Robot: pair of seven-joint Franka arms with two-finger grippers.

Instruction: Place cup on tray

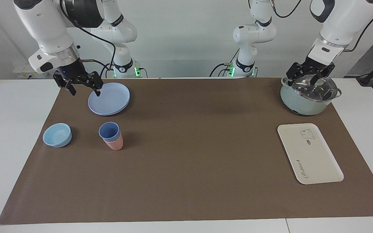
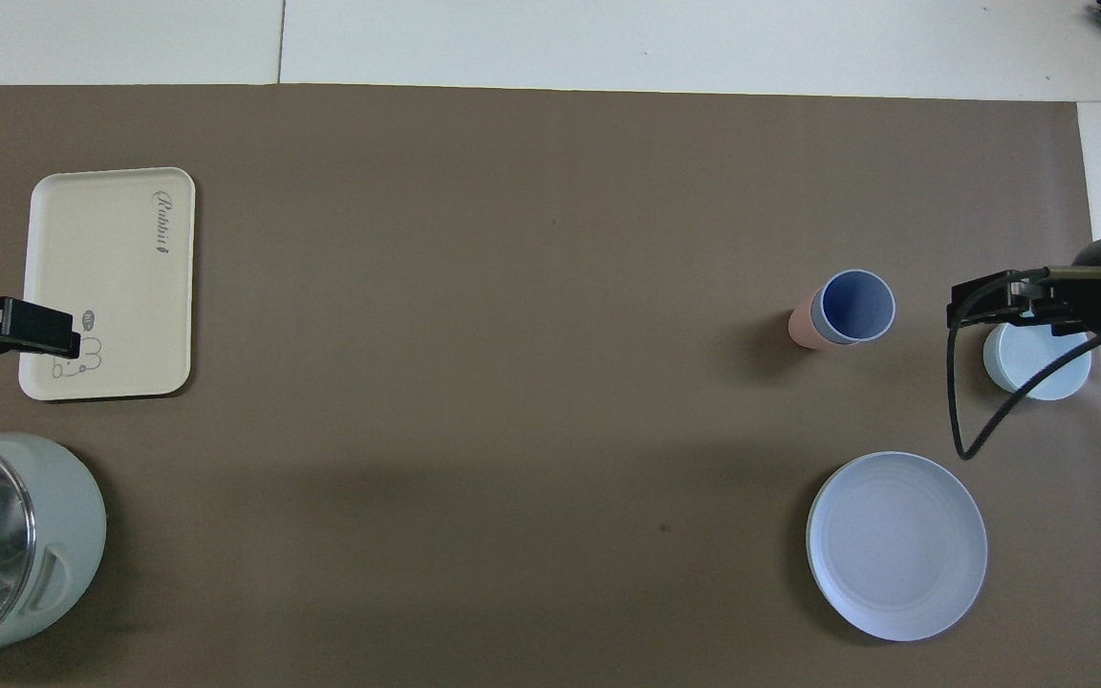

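Observation:
The periwinkle-blue cup (image 1: pixel 109 131) stands nested inside a pink cup (image 1: pixel 116 144) on the brown mat, toward the right arm's end; it also shows in the overhead view (image 2: pixel 858 306). The cream-white tray (image 1: pixel 309 153) with its bear drawing lies bare toward the left arm's end, also in the overhead view (image 2: pixel 111 268). My right gripper (image 1: pixel 84 90) hangs open and empty in the air, apart from the cup; it also shows in the overhead view (image 2: pixel 966 306). My left gripper (image 1: pixel 304 79) hangs open and empty over the tray, and shows in the overhead view (image 2: pixel 53 339).
Stacked round blue plates (image 1: pixel 109 98) lie nearer to the robots than the cup. A light-blue bowl (image 1: pixel 57 135) sits beside the cup toward the table's end. A pale green pot with a glass lid (image 1: pixel 309 95) stands nearer to the robots than the tray.

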